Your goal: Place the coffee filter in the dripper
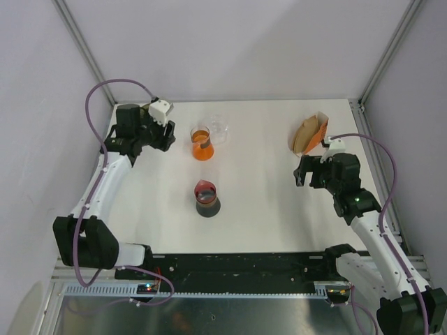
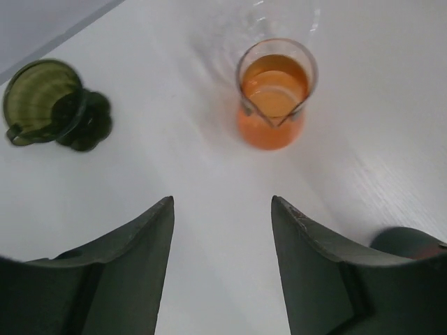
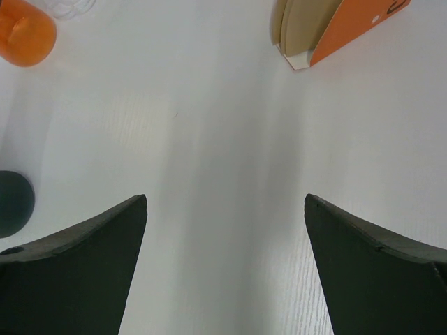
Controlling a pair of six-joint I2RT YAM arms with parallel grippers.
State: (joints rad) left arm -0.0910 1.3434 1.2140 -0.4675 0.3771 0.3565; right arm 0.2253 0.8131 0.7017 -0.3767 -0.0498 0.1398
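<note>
Brown paper coffee filters (image 1: 305, 132) stand in an orange holder (image 1: 320, 129) at the back right; the right wrist view shows the filters (image 3: 299, 28) and the holder (image 3: 356, 24) at its top. An olive-green ribbed dripper (image 2: 43, 101) with a handle stands upright near the table edge in the left wrist view; my left arm hides it in the top view. My left gripper (image 1: 166, 138) (image 2: 222, 200) is open and empty, facing the beaker. My right gripper (image 1: 301, 172) (image 3: 225, 197) is open and empty, just in front of the holder.
A beaker of orange liquid (image 1: 201, 144) (image 2: 274, 105) (image 3: 24, 31) stands at back centre beside a clear glass (image 1: 220, 128) (image 2: 279, 17). A dark cone with a red inside on a round foot (image 1: 206, 197) (image 2: 408, 241) (image 3: 8, 202) stands mid-table.
</note>
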